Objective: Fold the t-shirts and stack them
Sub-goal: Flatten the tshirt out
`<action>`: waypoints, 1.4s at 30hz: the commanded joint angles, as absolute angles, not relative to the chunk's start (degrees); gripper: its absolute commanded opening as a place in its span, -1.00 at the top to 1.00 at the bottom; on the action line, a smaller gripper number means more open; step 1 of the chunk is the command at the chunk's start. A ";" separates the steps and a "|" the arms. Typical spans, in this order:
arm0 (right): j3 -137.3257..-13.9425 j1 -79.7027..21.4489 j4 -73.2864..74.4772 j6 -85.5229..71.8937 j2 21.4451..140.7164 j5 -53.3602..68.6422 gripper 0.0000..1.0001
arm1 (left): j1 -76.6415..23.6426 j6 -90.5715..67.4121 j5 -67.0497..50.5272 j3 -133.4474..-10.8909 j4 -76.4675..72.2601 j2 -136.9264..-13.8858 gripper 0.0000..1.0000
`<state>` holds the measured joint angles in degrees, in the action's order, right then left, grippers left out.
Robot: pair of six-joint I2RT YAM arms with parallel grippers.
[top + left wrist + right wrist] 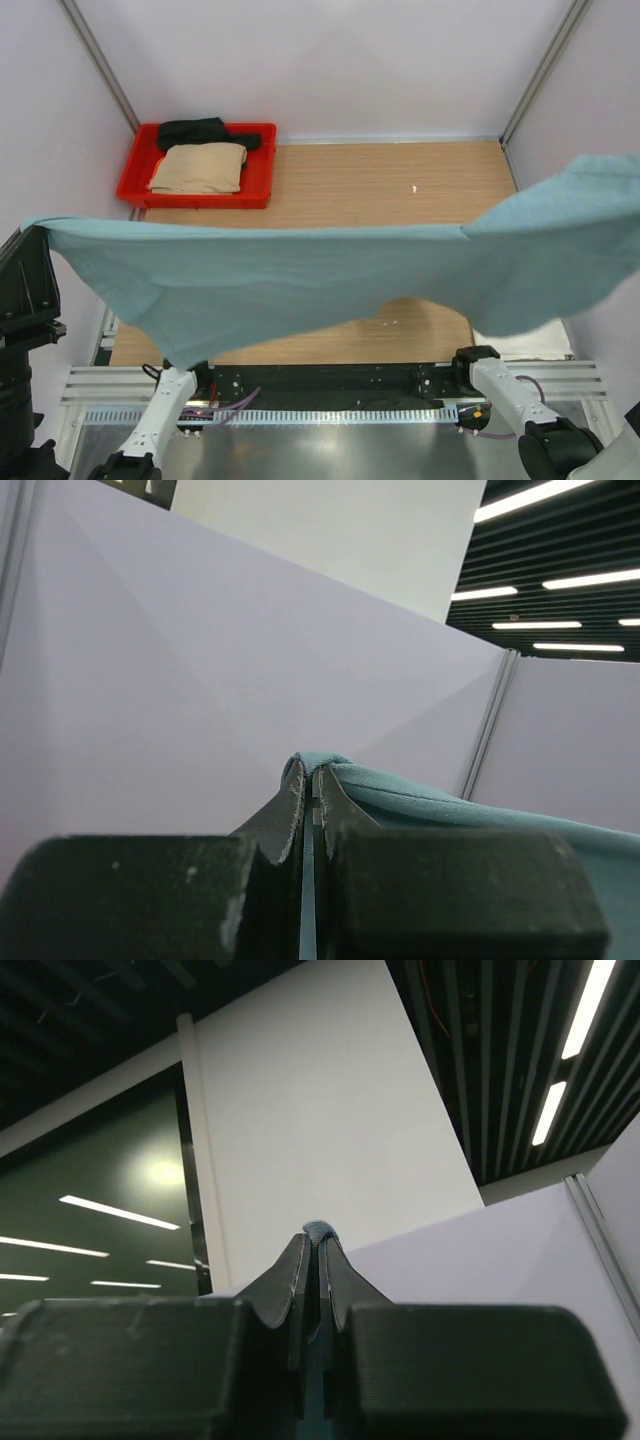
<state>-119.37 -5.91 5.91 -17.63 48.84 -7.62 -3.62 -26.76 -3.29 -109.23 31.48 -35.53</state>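
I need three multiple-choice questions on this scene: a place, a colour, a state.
1. Where on the table is the red tray? A) far left corner B) near right corner C) centre
2. What colour is the t-shirt stretched in the air? A) black B) teal-blue C) tan
3. How are the left gripper and the right gripper? A) both open B) both shut on the t-shirt C) one open
1 A: it sits by the far left wall. 2 B: the spread cloth is teal-blue. 3 B: each wrist view shows cloth pinched.
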 commanded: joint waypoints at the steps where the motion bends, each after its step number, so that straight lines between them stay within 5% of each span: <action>1: -118.83 -6.94 3.96 -17.14 50.80 -5.80 0.97 | -3.25 -25.93 -2.11 -107.76 29.27 -35.86 1.00; 12: -90.28 -7.03 -9.29 -16.61 64.74 -5.09 0.97 | -3.25 -22.94 4.75 -79.91 23.82 -38.93 1.00; 21: -75.67 -5.54 -31.01 -15.03 88.13 -7.04 0.97 | -3.25 -19.16 10.19 -52.92 0.38 -58.60 1.00; 30: -81.73 -5.19 -34.45 -16.43 108.98 -2.81 0.97 | -2.81 -21.62 9.05 -56.68 -9.49 -84.53 1.00; 42: -86.48 -5.19 -30.33 -15.29 112.51 1.49 0.97 | -2.37 -20.39 15.03 -62.05 -4.06 -89.82 1.00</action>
